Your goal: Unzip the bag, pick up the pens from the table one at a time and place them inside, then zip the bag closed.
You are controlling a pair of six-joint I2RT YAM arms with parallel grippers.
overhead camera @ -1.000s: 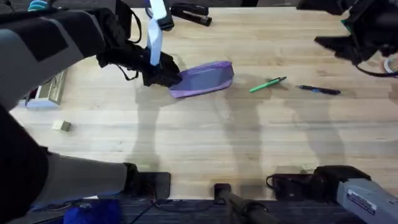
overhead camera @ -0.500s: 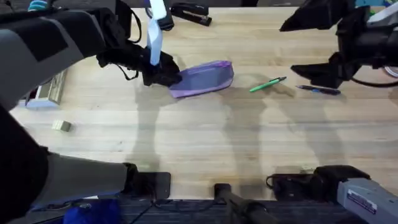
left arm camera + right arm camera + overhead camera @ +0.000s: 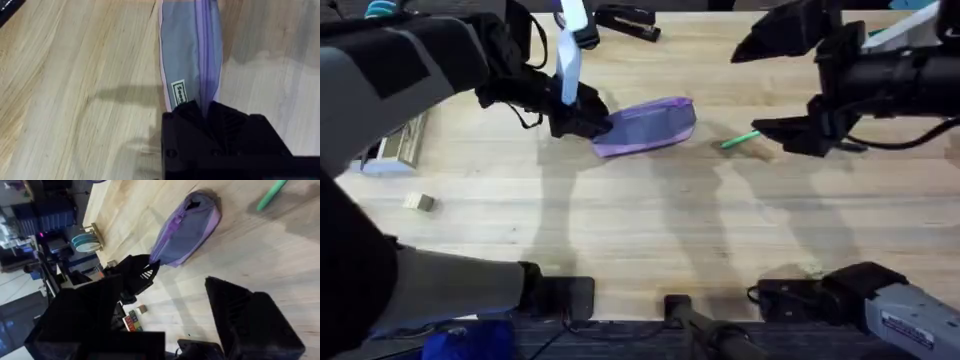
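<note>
One small white label (image 3: 178, 92) sits on the bag (image 3: 648, 126), sewn at its pale edge close to the left gripper (image 3: 582, 117); it carries dark lettering too small to read. Nothing else legible shows (a white tag on the right arm's base at the near edge of the table (image 3: 620, 230) has print that cannot be made out either).

The left arm reaches in from the near left side, large and dark, its forearm running toward the bag and its wrist bent down to the bag's left end. In the left wrist view its black fingers (image 3: 190, 114) are clenched on that end of the bag, right at the purple zipper line, with the grey-blue side of the fabric stretching away from them. The bag lies on the table, its lavender edge toward the near side, slightly tilted.

The right arm comes in from the far right, well to the right of the bag. Its gripper (image 3: 775, 85) hangs above the table with the fingers spread wide apart and nothing between them. One finger lies toward the far edge, the other just right of the green pen (image 3: 740, 140).

The green pen lies on the table right of the bag, apart from it, partly hidden under the right gripper's near finger.
</note>
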